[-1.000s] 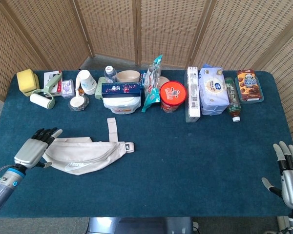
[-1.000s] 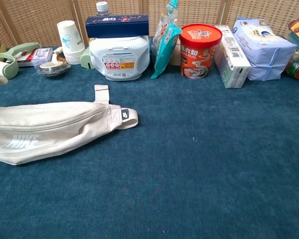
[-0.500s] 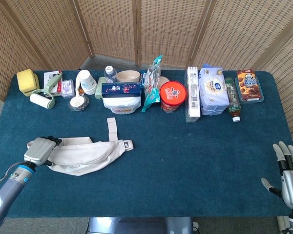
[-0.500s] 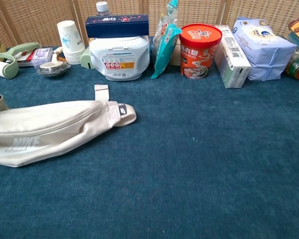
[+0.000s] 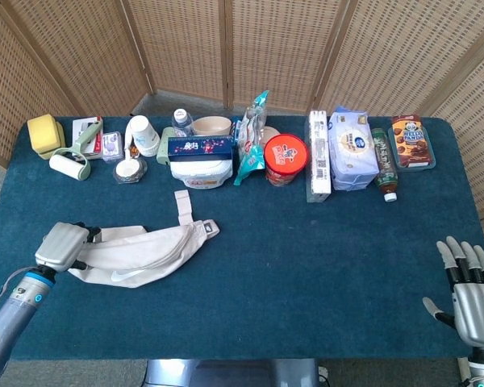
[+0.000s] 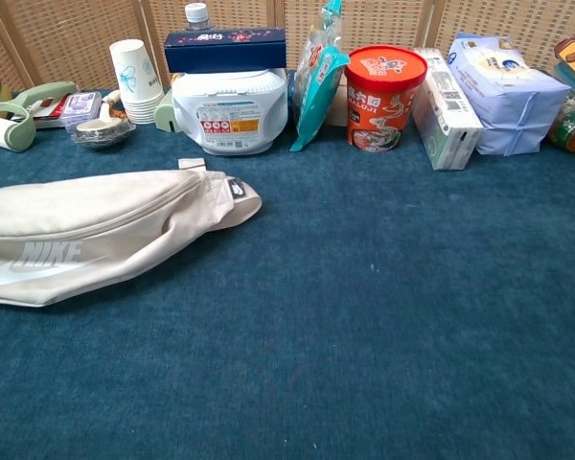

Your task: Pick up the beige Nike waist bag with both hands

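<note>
- The beige Nike waist bag (image 5: 141, 254) is lying across the blue table (image 5: 306, 266) near its left edge, closer to the front edge than the back, its white logo facing the front in the chest view (image 6: 38, 264).
- The bag's strap end (image 5: 181, 208) is pointing toward the back row of goods, and its buckle end (image 5: 211, 229) is angling right.
- The left hand (image 5: 63, 246) is gripping the bag's left end, fingers curled in over the fabric.
- The right hand (image 5: 466, 284) is hovering at the front right corner of the table, fingers spread and holding nothing, well apart from the bag.
- Along the back edge, a yellow sponge (image 5: 43, 133), a lint roller (image 5: 70, 164), a stack of paper cups (image 5: 143, 135), a white tub (image 5: 200, 170) under a dark blue box (image 5: 202, 147), a red instant-noodle cup (image 5: 285, 159), a pack of wet wipes (image 5: 352, 147), a green bottle (image 5: 384, 164) and a biscuit tray (image 5: 410, 141) are standing in a row.
</note>
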`<state>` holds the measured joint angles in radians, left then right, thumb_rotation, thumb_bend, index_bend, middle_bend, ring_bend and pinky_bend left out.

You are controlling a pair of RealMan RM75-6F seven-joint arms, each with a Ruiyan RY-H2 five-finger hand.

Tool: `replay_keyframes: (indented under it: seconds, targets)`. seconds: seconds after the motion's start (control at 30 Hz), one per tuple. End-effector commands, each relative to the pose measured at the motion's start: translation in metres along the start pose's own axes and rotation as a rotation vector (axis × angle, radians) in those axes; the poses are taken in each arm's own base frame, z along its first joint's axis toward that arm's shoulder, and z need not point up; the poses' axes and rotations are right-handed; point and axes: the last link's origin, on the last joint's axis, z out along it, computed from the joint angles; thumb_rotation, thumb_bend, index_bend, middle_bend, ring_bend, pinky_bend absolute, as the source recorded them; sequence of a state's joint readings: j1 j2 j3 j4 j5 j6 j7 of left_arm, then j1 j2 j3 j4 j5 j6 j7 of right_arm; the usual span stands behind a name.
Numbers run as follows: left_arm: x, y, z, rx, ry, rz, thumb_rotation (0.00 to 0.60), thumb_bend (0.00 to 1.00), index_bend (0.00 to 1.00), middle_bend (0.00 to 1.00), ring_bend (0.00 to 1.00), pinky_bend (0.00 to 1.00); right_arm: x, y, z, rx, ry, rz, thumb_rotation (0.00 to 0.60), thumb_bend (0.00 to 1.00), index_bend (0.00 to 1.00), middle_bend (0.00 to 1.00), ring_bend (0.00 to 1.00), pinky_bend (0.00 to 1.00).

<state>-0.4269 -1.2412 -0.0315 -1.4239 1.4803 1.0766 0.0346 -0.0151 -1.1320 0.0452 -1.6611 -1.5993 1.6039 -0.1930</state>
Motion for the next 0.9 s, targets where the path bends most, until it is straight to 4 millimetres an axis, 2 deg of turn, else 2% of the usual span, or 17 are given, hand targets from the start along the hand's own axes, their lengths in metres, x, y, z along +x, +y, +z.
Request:
replay_keyframes:
  seconds: [0.03,0.3,0.37,0.5,0.7,0.9]
  targets:
    - [0.022,0.012,-0.008,-0.051,0.045,-0.038,0.600,0.07,0.51,0.60,0.48,0.57,-0.007,-0.011,0.000,0.046,-0.033,-0.014,0.600,0.00,0.00,0.00,0.00,0.00]
    - [0.053,0.050,-0.012,-0.145,0.099,-0.088,0.600,0.07,0.51,0.60,0.48,0.57,-0.012,-0.032,0.012,0.124,-0.072,-0.030,0.600,0.00,0.00,0.00,0.00,0.00]
    - [0.066,0.068,-0.013,-0.190,0.125,-0.107,0.600,0.07,0.51,0.60,0.48,0.57,-0.011,-0.038,0.019,0.140,-0.086,-0.021,0.600,0.00,0.00,0.00,0.00,0.00]
    - [0.082,0.091,-0.013,-0.233,0.142,-0.125,0.600,0.07,0.51,0.60,0.48,0.57,-0.010,-0.047,0.028,0.160,-0.120,0.002,0.600,0.00,0.00,0.00,0.00,0.00]
    - [0.105,0.127,-0.006,-0.297,0.172,-0.158,0.600,0.07,0.51,0.60,0.48,0.57,-0.008,-0.065,0.043,0.198,-0.189,0.043,0.600,0.00,0.00,0.00,0.00,0.00]
    - [0.123,0.159,0.002,-0.351,0.200,-0.159,0.600,0.07,0.51,0.60,0.48,0.57,-0.006,-0.083,0.048,0.233,-0.260,0.115,0.600,0.00,0.00,0.00,0.00,0.00]
